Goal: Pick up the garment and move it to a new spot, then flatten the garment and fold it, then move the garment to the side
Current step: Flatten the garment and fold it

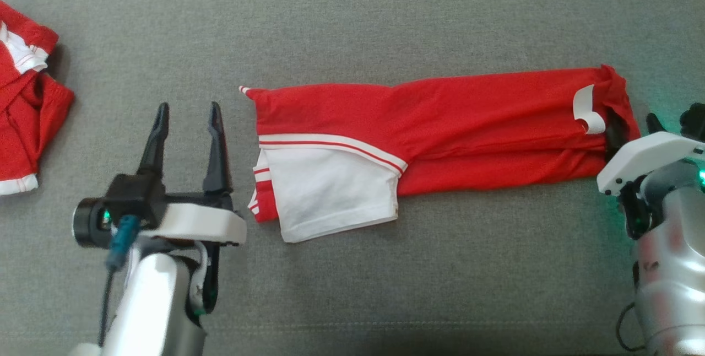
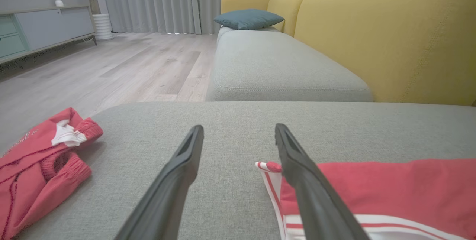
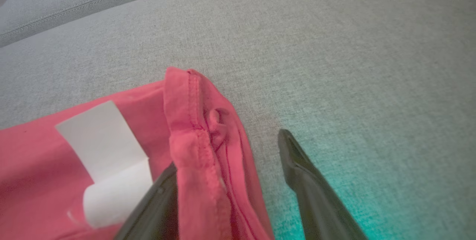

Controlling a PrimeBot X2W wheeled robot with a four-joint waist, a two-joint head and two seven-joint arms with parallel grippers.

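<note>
Head view: garment [image 1: 440,135] beside left fingers [image 1: 216,146]; right fingers [image 1: 614,134] straddle its end.

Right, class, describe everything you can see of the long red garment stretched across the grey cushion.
The garment is soft red jersey-like cloth, folded into a long flat strip on the grey cushion. Its left end has a white panel with red-and-white striped trim; near its right hem sits a white label. The open right gripper straddles that bunched hem, one finger hidden behind it.
</note>
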